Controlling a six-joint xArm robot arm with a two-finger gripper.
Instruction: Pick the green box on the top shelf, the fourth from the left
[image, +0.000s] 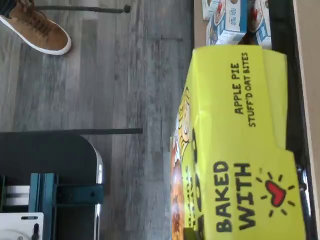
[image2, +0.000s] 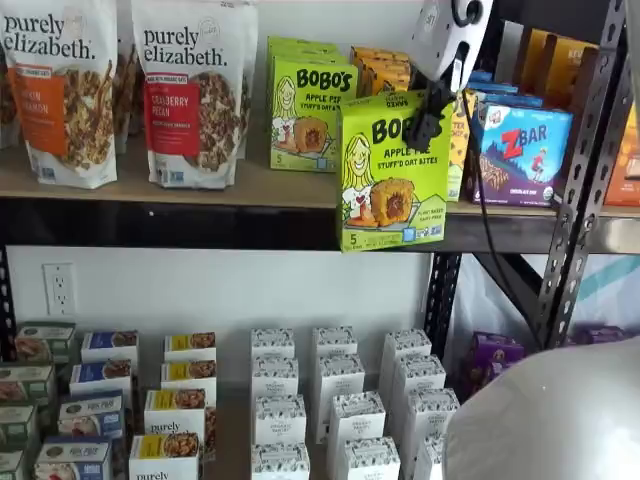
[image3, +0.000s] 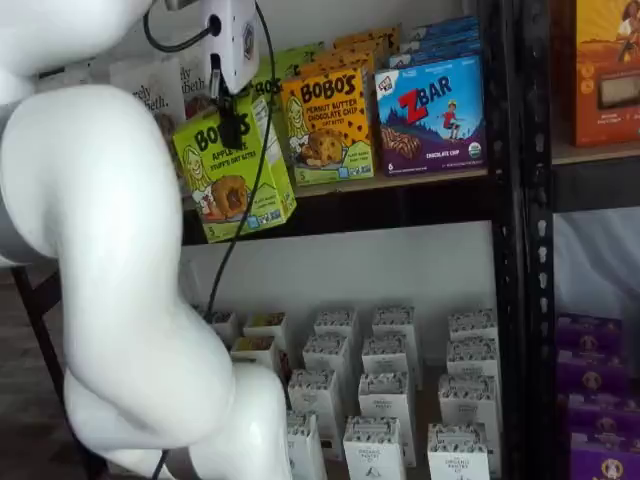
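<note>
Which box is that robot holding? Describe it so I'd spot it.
Find the top shelf. Just off its front rail, the gripper clamps the green box, a lime Bobo's apple pie carton, tilted in mid-air, unlike the identical box standing behind.

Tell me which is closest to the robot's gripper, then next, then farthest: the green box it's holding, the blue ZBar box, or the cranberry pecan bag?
1. The green box, clamped in the gripper, out in front of the top shelf.
2. The blue ZBar box, just to its right.
3. The cranberry pecan bag, far left.

Smooth, seemingly cardboard green box (image2: 392, 170); tan wooden top shelf (image2: 262, 186), black metal rail.
</note>
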